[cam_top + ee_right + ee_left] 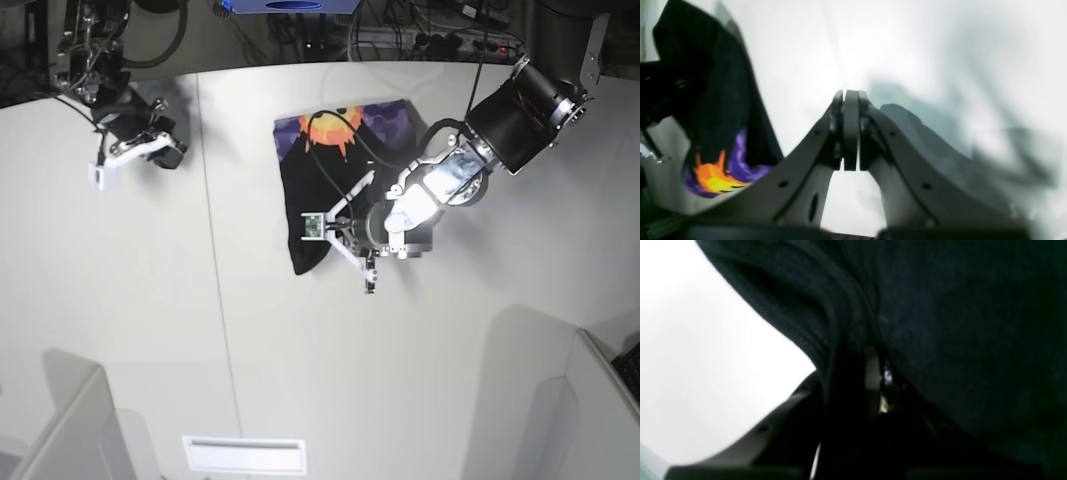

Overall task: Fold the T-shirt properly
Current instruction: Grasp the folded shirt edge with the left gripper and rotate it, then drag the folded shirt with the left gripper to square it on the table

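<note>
Left gripper [352,243] clamped on T-shirt [320,175] fold, mid-table [200,330]. Right gripper [850,133] closed, empty, well apart. Risk: thin pinch slipping, folded layers dragging askew during release.

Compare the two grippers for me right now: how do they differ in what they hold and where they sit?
The left gripper is shut on the T-shirt, black fabric pinched between its fingers; the right gripper is shut on nothing, its fingers pressed together over bare table.
The left gripper sits at the T-shirt's lower edge near the table's middle; the right gripper sits well apart, by the far corner.
Both are closed.
</note>
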Available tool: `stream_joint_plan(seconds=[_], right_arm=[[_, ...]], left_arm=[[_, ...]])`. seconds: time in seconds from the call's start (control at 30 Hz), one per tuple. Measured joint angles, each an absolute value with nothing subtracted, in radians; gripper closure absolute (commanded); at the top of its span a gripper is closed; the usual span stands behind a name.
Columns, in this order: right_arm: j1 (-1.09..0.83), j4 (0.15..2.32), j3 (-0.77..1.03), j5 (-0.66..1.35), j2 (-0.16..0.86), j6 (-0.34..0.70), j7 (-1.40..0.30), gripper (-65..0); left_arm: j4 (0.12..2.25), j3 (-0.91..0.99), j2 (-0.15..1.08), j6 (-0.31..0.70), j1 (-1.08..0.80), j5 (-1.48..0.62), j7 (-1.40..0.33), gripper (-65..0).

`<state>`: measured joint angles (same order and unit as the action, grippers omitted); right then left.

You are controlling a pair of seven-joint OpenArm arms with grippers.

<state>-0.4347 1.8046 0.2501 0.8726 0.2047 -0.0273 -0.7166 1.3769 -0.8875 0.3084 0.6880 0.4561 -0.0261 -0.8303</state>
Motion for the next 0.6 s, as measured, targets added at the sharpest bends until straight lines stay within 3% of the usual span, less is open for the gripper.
stream_joint_plan(seconds=[0.6], right_arm=[[-0.448,1.802,0.280,0.876,0.207,-0.028,-0.718,0.0]], left_arm=[[1.285,-0.893,0.213,0.662,0.474,0.022,-0.728,0.0]])
